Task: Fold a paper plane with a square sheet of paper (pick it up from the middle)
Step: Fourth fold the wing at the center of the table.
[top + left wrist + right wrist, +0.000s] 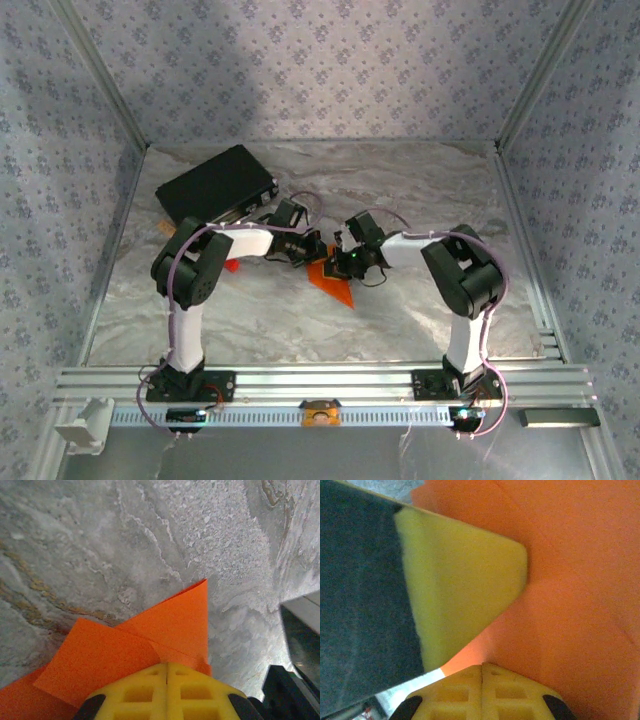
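Item: square sheet of paper [337,283], orange, part-folded, mid-table, black case [215,185] at its ten o'clock; left gripper [166,665] at eleven, right gripper [482,667] at one, both pressed together, tips bearing down, seemingly to set a crease.

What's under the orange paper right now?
Grey marbled table shows past the edges of the paper, and a folded flap lies over its lower layer. Whatever is directly beneath is covered by the sheet and the tip of the shut left pincer.
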Robot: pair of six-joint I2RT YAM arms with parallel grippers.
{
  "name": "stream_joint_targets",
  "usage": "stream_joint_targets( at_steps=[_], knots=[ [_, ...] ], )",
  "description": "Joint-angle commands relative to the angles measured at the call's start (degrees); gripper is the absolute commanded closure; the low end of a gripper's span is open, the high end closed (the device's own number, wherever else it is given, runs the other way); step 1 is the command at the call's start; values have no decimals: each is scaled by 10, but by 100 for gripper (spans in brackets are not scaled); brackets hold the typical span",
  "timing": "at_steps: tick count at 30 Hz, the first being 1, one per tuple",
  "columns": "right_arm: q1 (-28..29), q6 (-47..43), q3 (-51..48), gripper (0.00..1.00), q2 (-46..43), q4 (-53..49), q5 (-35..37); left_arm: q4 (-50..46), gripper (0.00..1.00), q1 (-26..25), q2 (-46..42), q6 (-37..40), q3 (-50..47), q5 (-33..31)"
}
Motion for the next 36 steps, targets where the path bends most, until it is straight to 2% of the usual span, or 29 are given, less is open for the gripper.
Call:
stream_joint_targets(
  at_steps=[1, 14, 20, 36],
  knots=[
    [-3, -11, -27, 96, 3, -19, -2, -38, 100, -1, 13, 0, -21, -32],
    [-22, -12, -120, 93, -85, -18, -24, -44, 100, 6, 17, 4, -16, -30],
    [-33, -41, -169, 92, -130, -28, -33, -46, 100, 7, 19, 4, -15, -29],
    [-46, -5, -265, 92, -223, -40, 0, -49, 100, 7, 21, 6, -11, -27]
  ],
)
